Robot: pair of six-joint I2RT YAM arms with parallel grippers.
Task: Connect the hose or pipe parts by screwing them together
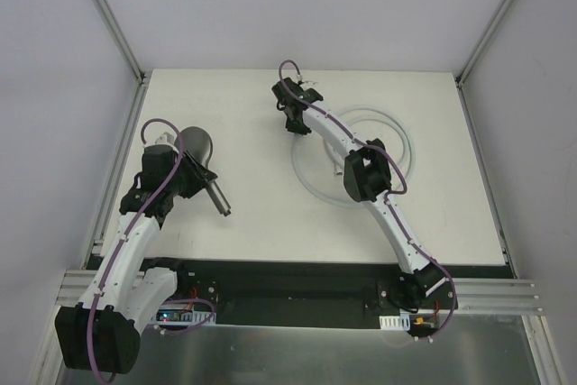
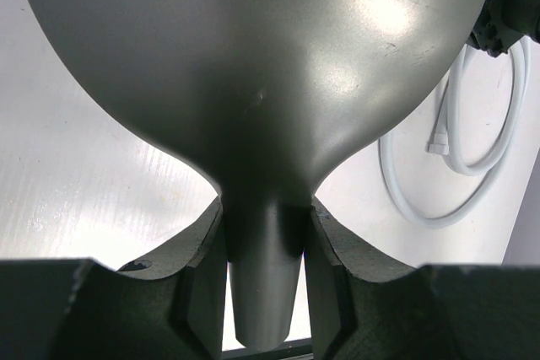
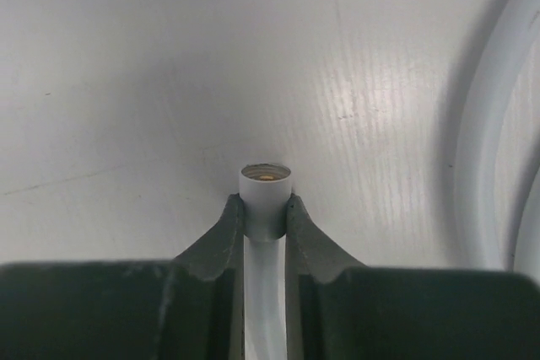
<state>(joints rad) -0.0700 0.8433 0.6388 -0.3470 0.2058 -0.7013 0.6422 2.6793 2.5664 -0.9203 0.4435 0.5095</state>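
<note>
Left tool (image 2: 266, 225): closed to a narrow gap on the shower head (image 2: 253, 65), with one finger pressed against each side of its neck.
Shower head: dark grey. The broad round head flares out just beyond the left tool's fingertips, and the straight handle (image 2: 263, 309) runs back between the fingers toward the wrist.
Lift: the shower head hangs clear of the tabletop.
Right tool (image 3: 266, 208): closed on the end fitting (image 3: 265, 185) of the hose (image 1: 311, 182), with both fingers touching its sides.
End fitting: a short pale cylinder. Its open mouth pokes out just past the right tool's fingertips and faces away from the tool. The thin hose leads back between the fingers.
Hose: pale grey-white, lying in loose loops on the tabletop. One loop curves by on the right of the right tool, and the rest lie behind it, under its arm.
From the left tool: the hose loops lie ahead and to the right, well apart from the shower head.
Two parts: not touching, each in its own tool.
</note>
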